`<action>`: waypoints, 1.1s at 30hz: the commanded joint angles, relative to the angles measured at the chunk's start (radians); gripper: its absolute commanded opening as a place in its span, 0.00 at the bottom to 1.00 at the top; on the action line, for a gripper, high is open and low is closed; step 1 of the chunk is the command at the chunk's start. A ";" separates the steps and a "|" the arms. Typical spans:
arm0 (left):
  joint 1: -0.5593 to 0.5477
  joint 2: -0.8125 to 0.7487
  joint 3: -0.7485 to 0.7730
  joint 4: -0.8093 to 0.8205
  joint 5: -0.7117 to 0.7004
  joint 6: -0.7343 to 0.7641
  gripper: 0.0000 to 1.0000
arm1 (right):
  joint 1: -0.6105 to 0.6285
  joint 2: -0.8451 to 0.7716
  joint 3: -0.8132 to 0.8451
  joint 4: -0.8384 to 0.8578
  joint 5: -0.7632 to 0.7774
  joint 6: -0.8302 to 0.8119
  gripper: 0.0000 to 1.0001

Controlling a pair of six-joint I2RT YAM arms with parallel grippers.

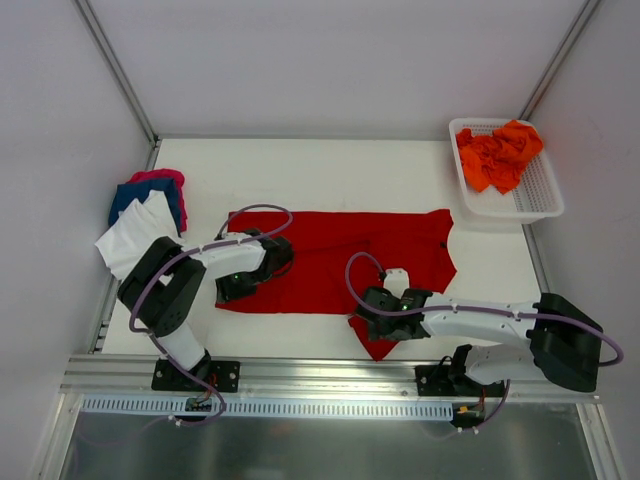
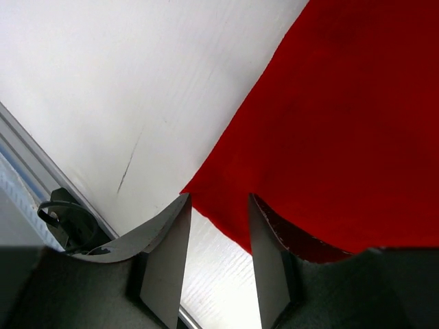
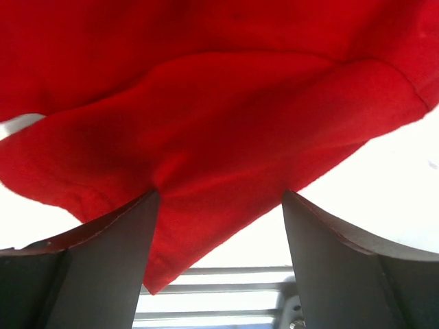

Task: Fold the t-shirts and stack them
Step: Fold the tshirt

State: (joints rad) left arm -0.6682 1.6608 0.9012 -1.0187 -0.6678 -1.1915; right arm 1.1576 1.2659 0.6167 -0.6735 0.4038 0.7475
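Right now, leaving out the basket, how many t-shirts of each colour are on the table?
Red t-shirt: 1
White t-shirt: 1
Blue t-shirt: 1
Pink t-shirt: 1
Total: 4

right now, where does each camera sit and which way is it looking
Top external: above and behind the bases, looking down on the table, red t-shirt, folded stack, basket of orange t-shirts; both arms show.
Left wrist: on the left arm, facing down at the shirt's edge and table; parted left jaws show.
Right wrist: on the right arm, facing the red sleeve between the wide right jaws.
All share the red t-shirt.
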 commanded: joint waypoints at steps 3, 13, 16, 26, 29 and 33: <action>-0.007 0.047 0.039 -0.063 -0.009 -0.026 0.35 | 0.005 0.046 -0.057 0.083 -0.049 0.021 0.74; -0.024 0.091 0.044 -0.061 0.028 -0.026 0.00 | 0.014 0.012 -0.060 0.016 -0.023 0.032 0.08; -0.033 0.102 0.048 -0.061 0.034 -0.029 0.00 | 0.027 -0.031 -0.037 -0.061 0.010 0.044 0.02; -0.059 0.080 0.064 -0.077 0.028 -0.043 0.00 | 0.048 -0.200 0.043 -0.331 0.119 0.092 0.04; -0.060 0.073 0.074 -0.104 0.017 -0.051 0.00 | 0.050 -0.233 0.055 -0.357 0.135 0.096 0.04; -0.060 0.071 0.081 -0.126 0.011 -0.057 0.62 | 0.048 -0.243 0.055 -0.363 0.135 0.098 0.06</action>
State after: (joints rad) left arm -0.7204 1.7653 0.9592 -1.0821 -0.6388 -1.2171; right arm 1.2007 1.0344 0.6415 -0.9588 0.5064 0.8173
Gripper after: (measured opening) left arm 0.494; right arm 0.058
